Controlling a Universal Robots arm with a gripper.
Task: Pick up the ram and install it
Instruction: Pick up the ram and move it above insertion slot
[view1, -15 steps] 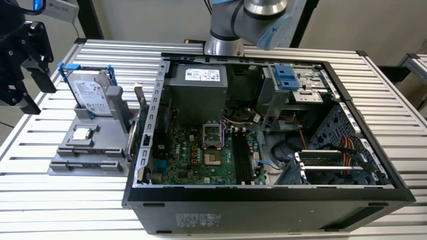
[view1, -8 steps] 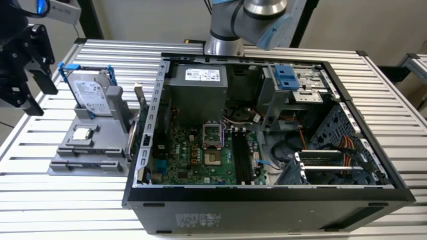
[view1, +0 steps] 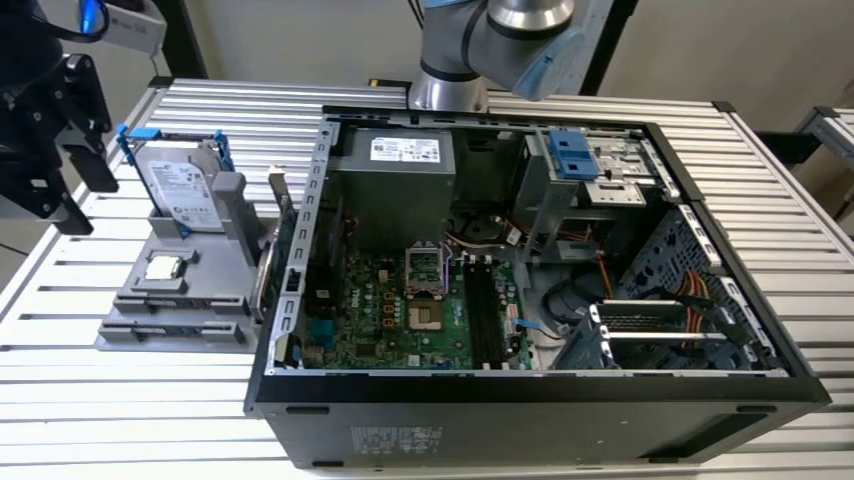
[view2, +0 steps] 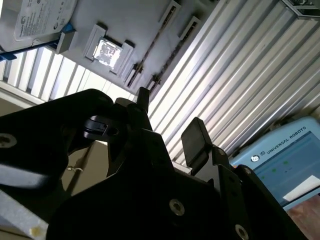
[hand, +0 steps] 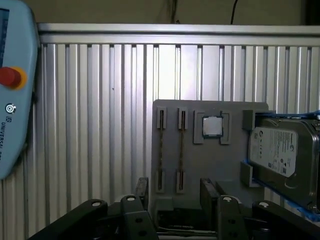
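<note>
The fingers are spread apart with nothing between them. They hang just short of one end of the gray holder and don't touch it. The ram sits on its thin edge in one of the holder's two long slots, with a second stick in the slot just beside it.

In the first wrist view the ram's long axis runs straight away from the fingers across the holder. That puts the gap between the fingers crosswise to it, which I'd say is right for pinching its flat faces. The ram also lines up closer to the middle of that gap than the second stick does.

Room looks tight-ish — the second stick is on one side of the ram and the square chip in its pocket on the other. The hard drive stands at the holder's end past the chip. The holder lies flat on the slatted metal tabletop, and the open PC case is right beside the holder.
</note>
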